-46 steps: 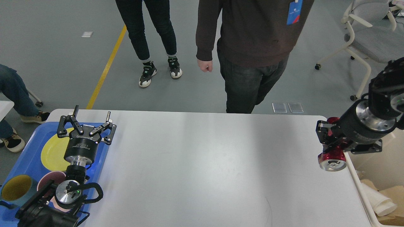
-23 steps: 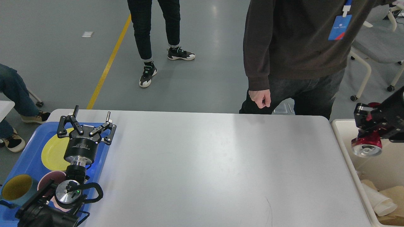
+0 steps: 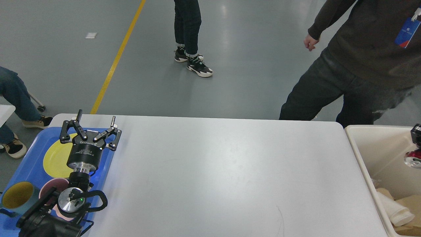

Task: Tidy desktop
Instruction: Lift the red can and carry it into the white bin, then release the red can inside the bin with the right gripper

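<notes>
The white desktop [image 3: 223,171] fills the middle of the head view and carries nothing on its open surface. My left gripper [image 3: 96,118] hangs open above the blue tray [image 3: 24,164] at the table's left end, its fingers spread with nothing between them. At the far right edge, only a sliver of my right gripper [image 3: 417,136] shows. It is shut on a red can [image 3: 412,159] held in the air over the cream bin [image 3: 360,148], the can's silver end facing me.
The tray holds a yellow plate [image 3: 54,158], a pink bowl [image 3: 52,186] and a teal cup [image 3: 16,197]. Crumpled paper and a paper cup [image 3: 396,210] lie in the bin. A person in dark clothes [image 3: 361,65] stands by the table's far right corner; another walks behind.
My right arm has carried the red can rightward from the table's right edge to over the bin, nearly out of view. The person behind the table stepped right. The left arm stayed still.
</notes>
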Controlling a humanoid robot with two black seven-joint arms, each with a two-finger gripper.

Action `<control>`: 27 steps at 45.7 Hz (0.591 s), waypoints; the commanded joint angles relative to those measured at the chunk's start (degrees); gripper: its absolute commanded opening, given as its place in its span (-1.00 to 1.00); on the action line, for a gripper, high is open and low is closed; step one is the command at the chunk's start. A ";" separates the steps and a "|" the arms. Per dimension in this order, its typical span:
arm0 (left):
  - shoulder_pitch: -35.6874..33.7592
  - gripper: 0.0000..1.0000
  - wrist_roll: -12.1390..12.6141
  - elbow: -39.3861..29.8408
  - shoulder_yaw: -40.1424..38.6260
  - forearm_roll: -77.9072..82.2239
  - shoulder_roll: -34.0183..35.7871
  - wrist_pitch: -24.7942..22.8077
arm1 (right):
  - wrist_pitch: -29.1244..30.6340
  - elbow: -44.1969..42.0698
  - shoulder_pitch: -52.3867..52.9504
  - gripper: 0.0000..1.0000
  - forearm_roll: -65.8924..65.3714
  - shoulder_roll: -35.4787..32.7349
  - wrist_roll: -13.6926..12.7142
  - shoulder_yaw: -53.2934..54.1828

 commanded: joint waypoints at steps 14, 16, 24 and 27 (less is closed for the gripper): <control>0.07 0.93 -0.01 0.00 0.00 0.00 0.00 0.00 | -17.66 -36.14 -43.76 -1.00 0.50 16.27 -0.03 17.80; 0.07 0.93 -0.01 0.00 0.00 0.00 0.00 0.00 | -18.10 -38.78 -46.14 -1.00 0.50 18.12 -0.11 18.42; 0.07 0.93 0.08 0.00 0.00 0.00 0.00 0.00 | -18.45 -41.61 -49.14 -1.00 0.41 20.41 -0.11 18.95; 0.07 0.93 -0.01 0.00 0.00 0.00 0.00 0.00 | -18.45 -41.61 -49.22 -1.00 0.41 20.41 -0.11 19.04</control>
